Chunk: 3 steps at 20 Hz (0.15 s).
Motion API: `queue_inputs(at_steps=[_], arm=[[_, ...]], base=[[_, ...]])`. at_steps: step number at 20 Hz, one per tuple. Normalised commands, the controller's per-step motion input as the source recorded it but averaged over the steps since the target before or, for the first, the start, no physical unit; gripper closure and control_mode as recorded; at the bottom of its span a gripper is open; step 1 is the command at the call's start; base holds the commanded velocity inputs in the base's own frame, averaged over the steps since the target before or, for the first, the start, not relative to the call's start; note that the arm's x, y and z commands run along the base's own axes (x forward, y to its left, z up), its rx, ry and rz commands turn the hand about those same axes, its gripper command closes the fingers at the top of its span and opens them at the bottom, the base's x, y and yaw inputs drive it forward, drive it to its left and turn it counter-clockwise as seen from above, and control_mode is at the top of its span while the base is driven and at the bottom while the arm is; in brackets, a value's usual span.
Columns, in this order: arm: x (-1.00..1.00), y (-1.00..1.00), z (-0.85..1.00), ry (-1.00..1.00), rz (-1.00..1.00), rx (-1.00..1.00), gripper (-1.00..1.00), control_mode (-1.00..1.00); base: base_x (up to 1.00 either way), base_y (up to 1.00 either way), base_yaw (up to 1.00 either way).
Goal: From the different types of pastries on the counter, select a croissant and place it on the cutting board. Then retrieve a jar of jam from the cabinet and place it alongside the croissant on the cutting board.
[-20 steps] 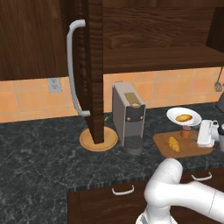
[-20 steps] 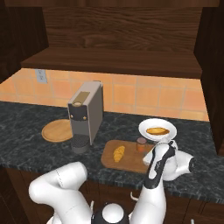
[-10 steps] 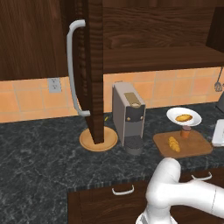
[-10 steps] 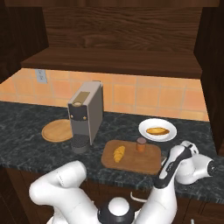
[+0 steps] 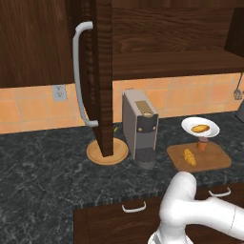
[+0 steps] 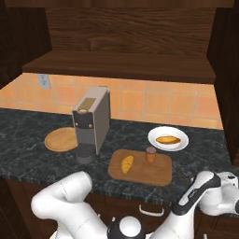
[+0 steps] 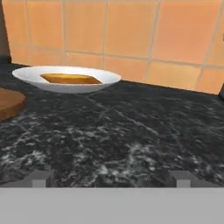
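Your gripper (image 7: 112, 179) is wide open and holds nothing, low over the counter (image 7: 131, 131). Ahead and to the left of your jaws sits the plate (image 7: 65, 81) with an oval pastry (image 7: 70, 78). Further left is the board (image 6: 140, 168), with the croissant (image 6: 126, 164) and the jar (image 6: 150, 154) on it, near each other.
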Motion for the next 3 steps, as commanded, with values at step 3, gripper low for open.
queue_inputs(at_steps=[3], arm=[[-0.15, -1.00, 0.00, 0.10, -0.45, 0.25, -1.00, -1.00]], base=[[0.00, 0.00, 0.00]])
